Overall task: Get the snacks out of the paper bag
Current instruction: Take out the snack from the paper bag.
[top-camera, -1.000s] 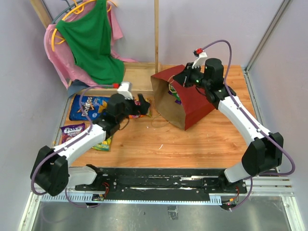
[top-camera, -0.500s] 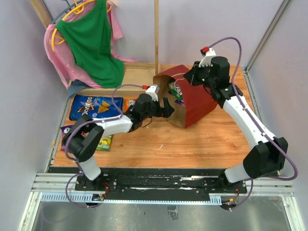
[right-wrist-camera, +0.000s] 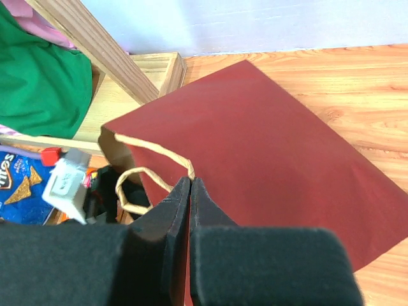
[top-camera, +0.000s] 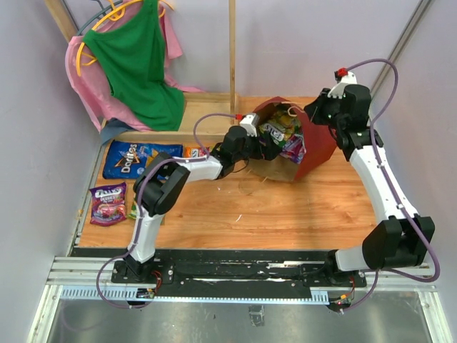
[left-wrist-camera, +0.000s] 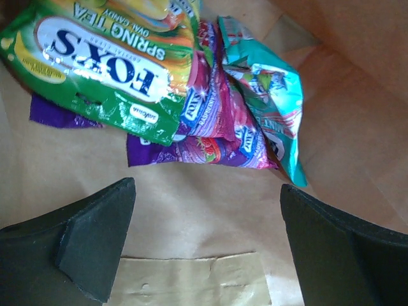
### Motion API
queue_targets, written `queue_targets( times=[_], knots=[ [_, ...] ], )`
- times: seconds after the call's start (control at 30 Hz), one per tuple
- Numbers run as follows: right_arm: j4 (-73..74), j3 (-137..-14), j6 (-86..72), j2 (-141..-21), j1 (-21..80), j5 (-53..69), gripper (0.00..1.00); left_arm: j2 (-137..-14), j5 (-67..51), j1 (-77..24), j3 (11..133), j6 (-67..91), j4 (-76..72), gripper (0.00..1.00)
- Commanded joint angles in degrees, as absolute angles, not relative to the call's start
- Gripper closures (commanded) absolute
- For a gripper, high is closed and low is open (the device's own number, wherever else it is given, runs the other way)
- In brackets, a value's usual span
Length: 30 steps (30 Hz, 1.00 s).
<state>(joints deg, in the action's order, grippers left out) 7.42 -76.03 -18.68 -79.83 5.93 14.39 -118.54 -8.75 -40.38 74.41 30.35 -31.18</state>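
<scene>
The dark red paper bag (top-camera: 314,143) lies tipped at the table's back, its mouth facing left and up. Inside it are snacks (top-camera: 283,133): a green Fox's packet (left-wrist-camera: 108,70), a purple packet (left-wrist-camera: 204,150) and a teal packet (left-wrist-camera: 274,108) piled on the brown lining. My left gripper (top-camera: 265,148) is inside the mouth, open (left-wrist-camera: 207,255), its fingers (left-wrist-camera: 95,242) short of the packets with nothing between them. My right gripper (right-wrist-camera: 191,182) is shut on the bag's cord handle (right-wrist-camera: 150,150) at the top edge (top-camera: 320,114), above the red side (right-wrist-camera: 255,140).
On the table's left lie a blue Doritos bag (top-camera: 136,158), a purple packet (top-camera: 108,202) and an orange packet (top-camera: 191,151). Green and pink clothes (top-camera: 136,64) hang at the back left on a wooden frame, whose post (top-camera: 232,50) stands behind the bag.
My left gripper has travelled right from the table's left side into the bag's mouth. My right gripper has pulled the handle to the right, turning the bag's opening upward.
</scene>
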Motion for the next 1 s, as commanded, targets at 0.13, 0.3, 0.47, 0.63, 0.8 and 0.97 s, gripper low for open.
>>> queue_targets(
  times=[0.13, 0.3, 0.47, 0.63, 0.8, 0.97],
  knots=[
    [3.8, -71.7, -20.2, -77.8, 4.1, 13.9, 0.99, -130.6, -9.8, -40.9, 91.0, 30.0, -25.9, 0.00],
    [2.9, -70.7, -19.7, -78.6, 3.6, 13.8, 0.99, -137.1, -8.6, -40.9, 101.4, 29.1, -19.6, 0.00],
    [1.2, -70.5, -20.8, -79.2, 3.6, 16.1, 0.99, -139.7, -9.0, -41.2, 107.0, 29.5, -17.6, 0.00],
    [-1.0, -70.2, -22.9, -80.3, 3.6, 19.2, 0.99, -137.4, -11.7, -42.6, 104.7, 36.0, -22.8, 0.00],
    [-3.8, -68.7, -25.3, -80.3, 3.6, 21.5, 0.99, -136.7, -10.7, -43.6, 101.3, 40.3, -27.3, 0.00],
    [-5.6, -67.5, -26.4, -79.7, 3.7, 22.5, 0.99, -137.6, -8.5, -44.5, 101.1, 40.7, -28.0, 0.00]
  ],
)
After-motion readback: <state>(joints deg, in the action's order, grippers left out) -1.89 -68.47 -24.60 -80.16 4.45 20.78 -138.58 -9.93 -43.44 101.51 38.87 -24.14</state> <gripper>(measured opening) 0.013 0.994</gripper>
